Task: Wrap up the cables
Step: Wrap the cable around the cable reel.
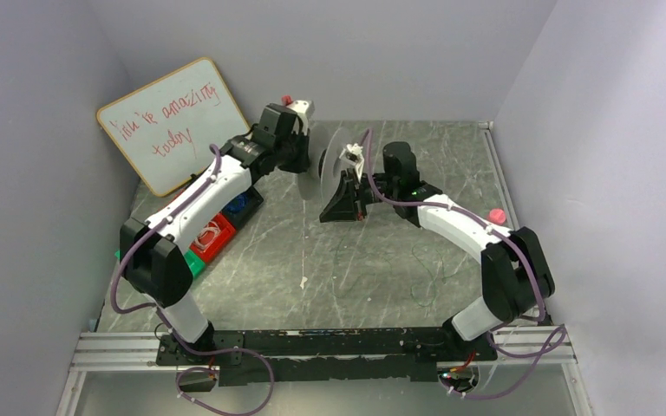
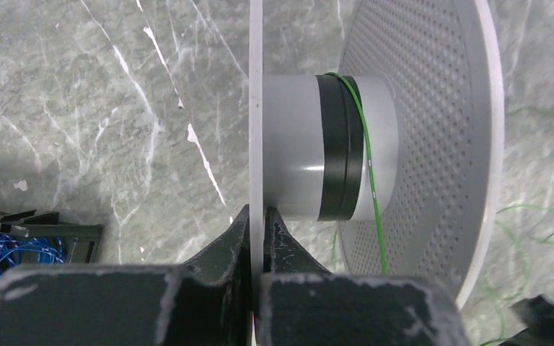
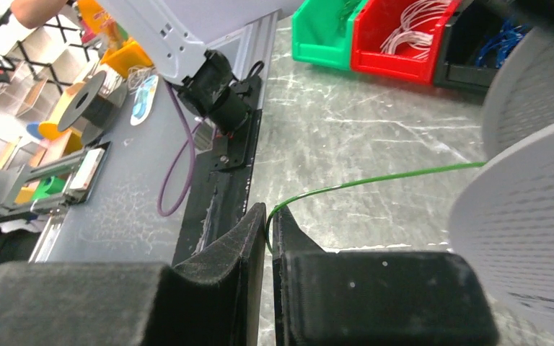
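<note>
- Black metal rail (image 1: 338, 342) runs along the near edge and carries both arm bases. A ribbed aluminium frame (image 1: 121, 351) sits just beside it.
- Grey-green surface (image 1: 355, 295) beyond the rail is veined like marble, smooth and slightly glossy.
- Loose, squiggly strands of the cables (image 1: 425, 270), hair-fine and dark green, lie on the surface near the right arm (image 1: 460, 221).
- On the left of the surface stand three plastic bins in a row: a green bin (image 3: 324, 32), a red bin (image 3: 397, 40) holding whitish wire, and a black bin (image 3: 476, 43) holding blue wire.
- Right tool (image 3: 268, 214) has matte black, grainy fingers standing only a narrow slit apart. One green strand of the cables (image 3: 375, 179) enters that slit. Whether the fingers pinch it cannot be told.
- From there the strand arcs right to the spool (image 3: 519, 216), whose round whitish flange is dotted with fine perforations.
- Left tool (image 2: 257, 218) is clamped on the thin, flat edge of the spool's other flange (image 2: 255, 86).
- Between the flanges sits a smooth grey cylindrical hub (image 2: 292, 144) with a black band (image 2: 335, 144) around it. A single green turn of the cables (image 2: 366, 144) lies over the hub just beside that band.
- A small round pink cap (image 1: 496, 215) rests to the right, beside the right arm.
- At the far left a wood-framed whiteboard (image 1: 173, 121) with red handwriting leans against the wall.
</note>
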Available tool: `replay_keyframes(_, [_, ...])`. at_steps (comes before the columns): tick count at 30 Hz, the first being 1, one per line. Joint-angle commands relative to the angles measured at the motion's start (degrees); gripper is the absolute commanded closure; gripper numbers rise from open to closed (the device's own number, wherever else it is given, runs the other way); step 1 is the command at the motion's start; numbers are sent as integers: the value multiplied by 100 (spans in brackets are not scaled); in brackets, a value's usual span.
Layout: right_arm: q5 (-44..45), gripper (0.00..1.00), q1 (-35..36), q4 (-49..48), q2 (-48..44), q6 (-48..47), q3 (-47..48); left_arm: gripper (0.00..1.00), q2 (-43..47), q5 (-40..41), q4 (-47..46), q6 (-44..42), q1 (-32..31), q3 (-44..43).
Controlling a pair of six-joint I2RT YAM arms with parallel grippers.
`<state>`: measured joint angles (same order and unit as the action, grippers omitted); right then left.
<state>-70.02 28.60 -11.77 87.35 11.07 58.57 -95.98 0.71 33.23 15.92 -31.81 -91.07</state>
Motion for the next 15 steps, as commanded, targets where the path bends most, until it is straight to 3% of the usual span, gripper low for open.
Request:
replay_keyframes(1, [-529, 88, 113, 185, 137, -421, 221, 98, 177, -411, -304, 673, 348, -548])
replay_keyframes(15, [-1058, 90, 34, 342, 607, -552, 317, 98, 888, -3059, -602, 1157, 1462, -527])
